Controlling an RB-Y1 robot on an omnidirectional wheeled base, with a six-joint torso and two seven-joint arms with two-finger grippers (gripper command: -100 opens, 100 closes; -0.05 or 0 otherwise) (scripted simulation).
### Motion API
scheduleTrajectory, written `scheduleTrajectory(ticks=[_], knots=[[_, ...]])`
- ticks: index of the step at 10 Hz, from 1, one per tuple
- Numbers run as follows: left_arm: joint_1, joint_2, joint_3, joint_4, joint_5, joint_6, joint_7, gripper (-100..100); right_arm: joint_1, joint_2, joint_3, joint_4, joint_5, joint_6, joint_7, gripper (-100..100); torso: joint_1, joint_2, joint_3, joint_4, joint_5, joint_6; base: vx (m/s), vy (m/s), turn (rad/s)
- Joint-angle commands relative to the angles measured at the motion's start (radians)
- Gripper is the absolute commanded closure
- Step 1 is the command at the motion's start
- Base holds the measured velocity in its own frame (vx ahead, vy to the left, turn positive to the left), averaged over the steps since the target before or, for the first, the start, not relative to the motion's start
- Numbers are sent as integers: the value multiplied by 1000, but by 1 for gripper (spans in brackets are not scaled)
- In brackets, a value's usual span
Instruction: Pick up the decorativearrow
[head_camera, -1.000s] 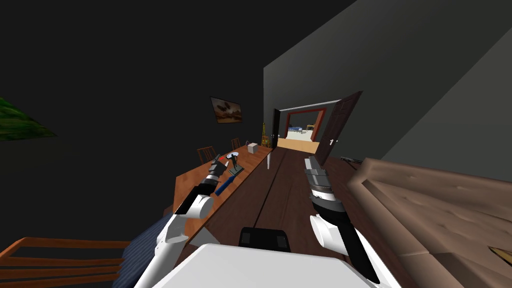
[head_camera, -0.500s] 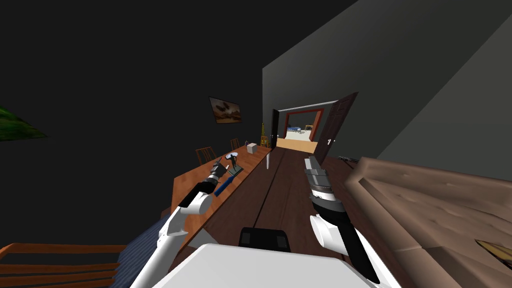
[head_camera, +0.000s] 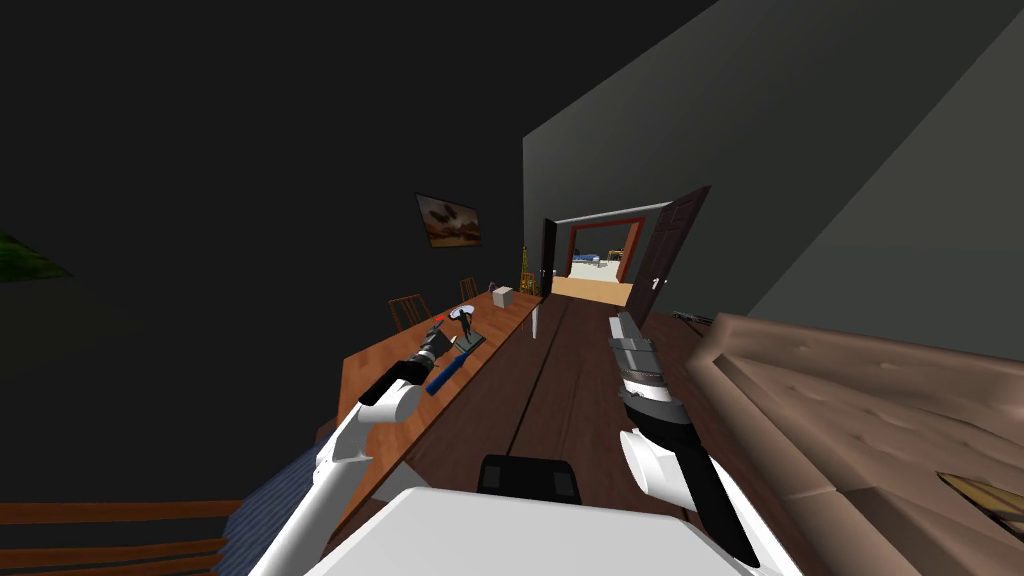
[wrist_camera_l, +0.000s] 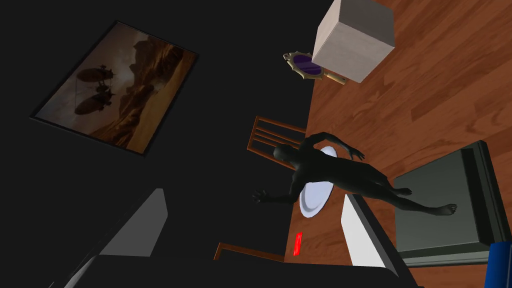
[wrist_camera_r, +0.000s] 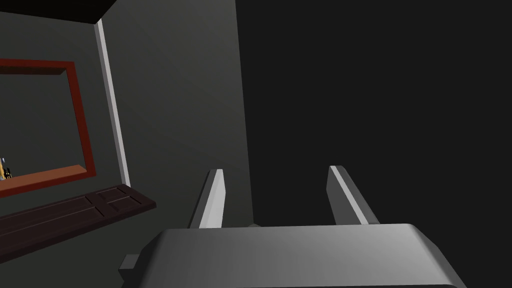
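1. Over the last second the left arm has drawn back a little over the long brown wooden table (head_camera: 500, 325), its elbow bending. The head camera has also shifted a little, so part of the change is the robot's own lean.
2. The left hand (wrist_camera_l: 253, 195) has its two fingers spread wide, with nothing held between them.
3. The small flat red arrow (wrist_camera_l: 298, 245) lies at the table's long edge on the side where the brown wooden chair (wrist_camera_l: 272, 137) stands. It sits in line with the gap between the spread fingers, close ahead of the hand's dark body and not yet touched.
4. A round white plate (wrist_camera_l: 314, 199) lies just beyond the arrow along the same edge. A dark human figurine (wrist_camera_l: 340, 174) on a grey slab base (wrist_camera_l: 440, 210) leans over it.
5. A blue object (wrist_camera_l: 501, 262) lies beside the slab. A plain white cube (wrist_camera_l: 355, 40) and a gold-framed hand mirror (wrist_camera_l: 306, 65) sit towards the table's far end.
6. The right hand (wrist_camera_r: 276, 172) is unchanged. It is held out over the dark wooden floor (head_camera: 560, 400) with its fingers spread and empty.
7. The reach looks nearly complete, so the remaining step is probably to lower the left hand and close it on the arrow. The piece is thin and lies flat at the edge, so a clumsy approach could push it off the table. The hand could also knock the figurine's outstretched limbs.
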Motion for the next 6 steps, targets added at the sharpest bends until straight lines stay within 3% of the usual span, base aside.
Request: scheduleTrajectory(ticks=[1,6], knots=[[-6,-6,3,12,1,50,11,-100,0,0,0,0,0,0,0,0,0,0,0,0,0,0,22,3,-21],[-27,21,30,79,38,197,62,-100,0,0,0,0,0,0,0,0,0,-1,-1,0,0,0,25,4,-24]])
